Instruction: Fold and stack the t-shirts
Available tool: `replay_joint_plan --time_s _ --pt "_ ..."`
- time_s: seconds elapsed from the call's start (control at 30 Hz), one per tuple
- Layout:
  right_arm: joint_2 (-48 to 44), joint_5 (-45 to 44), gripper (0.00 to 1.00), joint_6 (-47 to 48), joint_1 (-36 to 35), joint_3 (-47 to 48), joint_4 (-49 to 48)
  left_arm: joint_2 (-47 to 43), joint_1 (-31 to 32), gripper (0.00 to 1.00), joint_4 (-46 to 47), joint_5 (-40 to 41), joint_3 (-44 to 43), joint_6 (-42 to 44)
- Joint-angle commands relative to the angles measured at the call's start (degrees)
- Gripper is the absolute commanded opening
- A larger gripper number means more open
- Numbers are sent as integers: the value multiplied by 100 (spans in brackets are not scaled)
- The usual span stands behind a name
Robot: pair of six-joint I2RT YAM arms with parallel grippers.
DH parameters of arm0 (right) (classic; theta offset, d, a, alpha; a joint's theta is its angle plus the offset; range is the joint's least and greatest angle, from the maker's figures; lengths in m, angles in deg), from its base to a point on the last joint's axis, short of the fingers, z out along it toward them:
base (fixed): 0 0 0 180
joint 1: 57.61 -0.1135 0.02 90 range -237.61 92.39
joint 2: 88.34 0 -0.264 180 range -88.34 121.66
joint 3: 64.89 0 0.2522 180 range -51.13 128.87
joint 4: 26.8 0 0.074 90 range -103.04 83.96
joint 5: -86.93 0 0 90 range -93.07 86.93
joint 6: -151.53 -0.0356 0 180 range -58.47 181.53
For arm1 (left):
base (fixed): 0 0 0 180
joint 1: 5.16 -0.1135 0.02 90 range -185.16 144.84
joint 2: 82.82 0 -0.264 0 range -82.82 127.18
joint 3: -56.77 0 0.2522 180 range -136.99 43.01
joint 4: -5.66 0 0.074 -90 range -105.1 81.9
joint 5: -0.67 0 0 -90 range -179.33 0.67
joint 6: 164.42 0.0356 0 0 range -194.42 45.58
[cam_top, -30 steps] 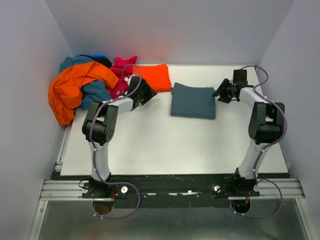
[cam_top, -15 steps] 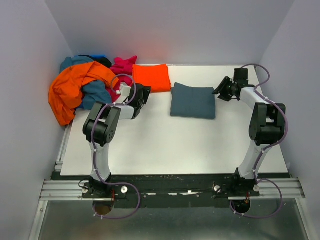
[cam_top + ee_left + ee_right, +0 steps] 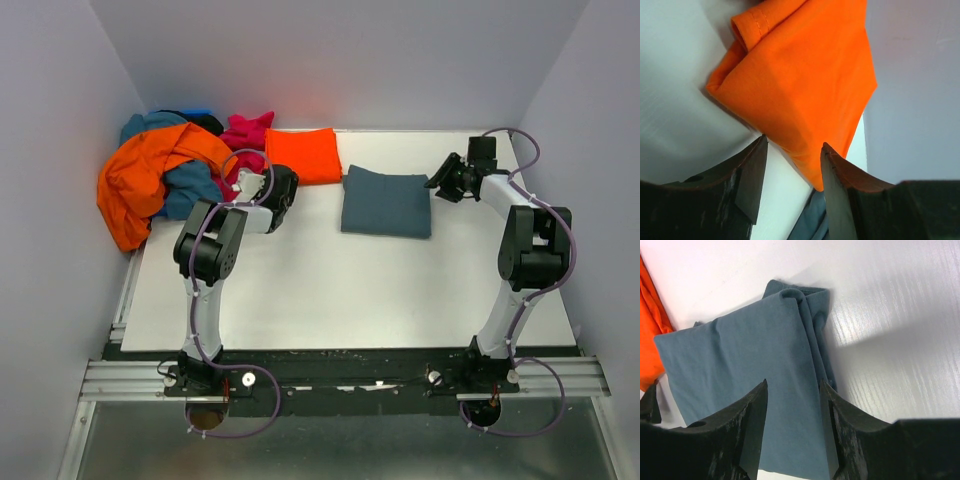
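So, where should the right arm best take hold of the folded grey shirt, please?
Probably grip the grey shirt by its right edge, coming low from the right: it lies flat, folded in layers, and that edge faces the open right gripper.

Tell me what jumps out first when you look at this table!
The messy, colourful pile of shirts in the far left corner grabs you first, a big orange shirt draped over it. Beside it lie two neatly folded shirts: an orange-red shirt near the back wall and a blue-grey shirt right of it.
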Motion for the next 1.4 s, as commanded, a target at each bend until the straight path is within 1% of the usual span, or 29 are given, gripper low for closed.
replay_joint_plan --time_s 0.0,0.1,0.2,0.3,0.37,0.43,0.57,0.87,1.0,1.1,1.2,1.37 --pt "-144 109 53 -47 33 2 -83 56 12 53 -219 346 -58 -122" --pt "-127 136 53 -47 33 10 -83 188 -6 52 -272 381 -198 -114" --pt "-127 144 52 -55 33 10 -83 329 -32 46 -316 302 -400 -96" --pt "-153 136 52 -64 42 2 -83 391 -41 32 -342 302 -488 -105" --pt "-170 144 52 -47 42 -7 -75 408 -67 18 -334 284 -515 -105" --pt "-206 118 52 -47 33 -25 -83 356 -111 1 -316 223 -463 -105" --pt "-197 171 52 -47 33 -25 -92 14 -111 0 -246 222 -77 -61" --pt "-320 136 52 -82 33 -139 -13 -979 -155 0 123 223 1364 -105" --pt "-408 83 52 -64 33 -209 57 -1489 -155 0 360 135 2120 -105" --pt "-443 57 52 -82 33 -279 92 -1937 -147 0 623 99 2840 -254" --pt "-460 65 52 -99 33 -350 66 -2376 -85 0 940 117 3500 -395" --pt "-496 48 52 -108 33 -341 101 -2931 187 0 923 345 4142 -544"
